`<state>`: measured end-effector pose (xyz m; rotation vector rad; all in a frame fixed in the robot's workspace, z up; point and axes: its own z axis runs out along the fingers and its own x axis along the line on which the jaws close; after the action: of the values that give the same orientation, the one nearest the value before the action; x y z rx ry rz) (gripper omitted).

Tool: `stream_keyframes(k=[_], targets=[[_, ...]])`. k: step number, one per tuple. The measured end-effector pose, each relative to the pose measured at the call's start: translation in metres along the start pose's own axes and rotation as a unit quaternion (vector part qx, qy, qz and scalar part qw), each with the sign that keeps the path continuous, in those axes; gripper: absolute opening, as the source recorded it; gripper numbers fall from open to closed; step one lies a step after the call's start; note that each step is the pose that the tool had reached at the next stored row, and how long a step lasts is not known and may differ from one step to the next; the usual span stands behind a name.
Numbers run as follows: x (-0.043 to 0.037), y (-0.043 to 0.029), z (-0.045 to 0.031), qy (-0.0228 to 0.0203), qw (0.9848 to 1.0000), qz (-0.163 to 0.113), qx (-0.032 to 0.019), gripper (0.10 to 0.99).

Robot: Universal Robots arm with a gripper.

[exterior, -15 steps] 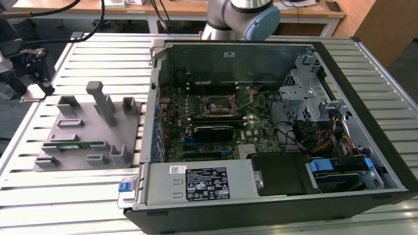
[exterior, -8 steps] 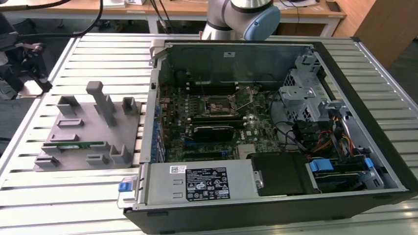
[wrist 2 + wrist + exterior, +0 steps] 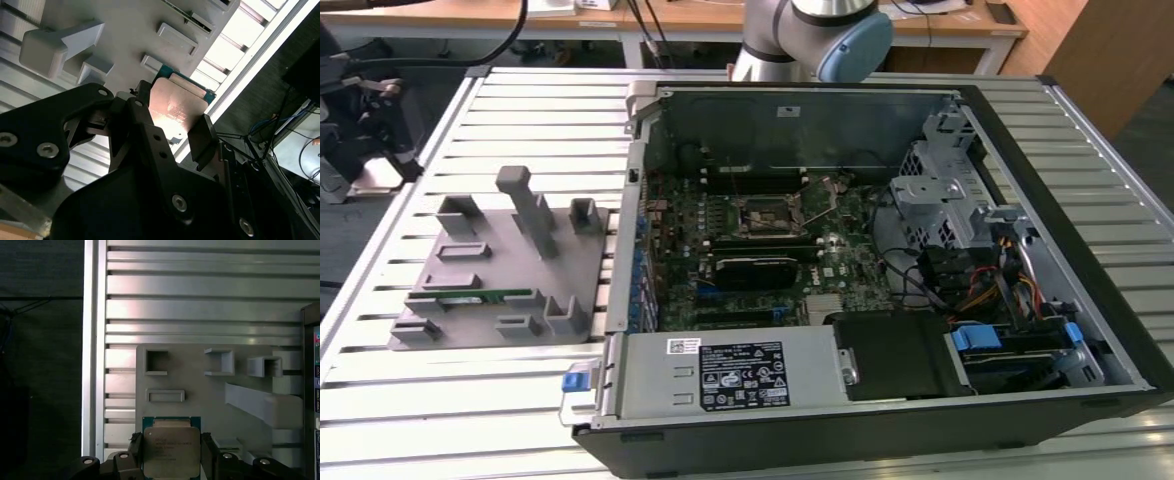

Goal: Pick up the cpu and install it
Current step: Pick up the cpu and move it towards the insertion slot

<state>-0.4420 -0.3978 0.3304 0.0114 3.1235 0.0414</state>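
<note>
Silver on top with a thin green rim showing, the cpu (image 3: 171,450) sits squarely between the gripper's (image 3: 171,440) 2 black fingers (image 3: 136,452), and both wrist views have the pads pressed against opposite edges of the chip, so the gripper is pinching the cpu. In the second wrist view the cpu (image 3: 180,102) lies flat in that grip, with 1 finger (image 3: 202,135) hard against its side. Chip and gripper (image 3: 174,106) sit over the grey fixture plate (image 3: 200,385), close to its edge. The chip hangs well clear of the plate. The fingers point straight down at the plate and the slatted metal table (image 3: 200,290) around it. In the exterior view, the arm's (image 3: 807,35) grey and blue joint rises behind the open computer case (image 3: 787,120). The chip's metal lid is square with notched corners and picks up a warm pinkish glare.
</note>
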Motion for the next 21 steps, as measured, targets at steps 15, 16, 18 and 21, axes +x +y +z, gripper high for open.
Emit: stream_keyframes(k=[15, 16, 18, 21], targets=[[-0.0003, 0.0008, -0.0161, 0.0001, 1.0000, 0.000, 0.0000, 0.541], [-0.0003, 0.0008, -0.0173, 0.0000, 1.0000, 0.000, 0.0000, 0.541], [-0.0004, 0.0009, -0.0195, 0.0000, 1.0000, 0.000, 0.0000, 0.541], [-0.0004, 0.0012, -0.0231, 0.0000, 1.0000, 0.000, 0.0000, 0.541]])
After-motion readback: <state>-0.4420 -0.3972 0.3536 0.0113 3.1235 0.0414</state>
